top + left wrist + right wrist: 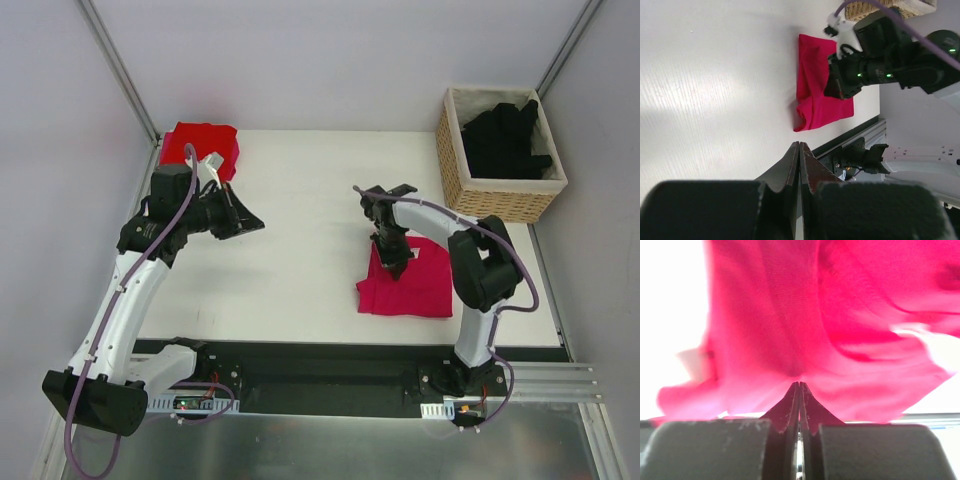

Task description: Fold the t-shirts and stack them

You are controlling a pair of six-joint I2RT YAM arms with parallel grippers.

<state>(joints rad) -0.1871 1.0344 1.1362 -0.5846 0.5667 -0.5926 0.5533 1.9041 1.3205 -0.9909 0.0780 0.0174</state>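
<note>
Hovering low over the table [300, 220], the right gripper [393, 262] has its tip right on the far left part of the magenta-pink t-shirt [425, 290]. That shirt lies folded at the near right of the table, close to the right arm's base. From the right wrist, the two fingers are clenched tight together with their tips against the pink cloth [790, 315]. Whether any fabric is caught between them, I cannot tell.

Over on the left, the left gripper [248, 222] hangs above bare table, clenched on nothing, well apart from the pink shirt. A red t-shirt [205, 145] sits folded at the far left corner. The black t-shirts [505, 140] are heaped inside the wicker basket [500, 195] at the far right.
</note>
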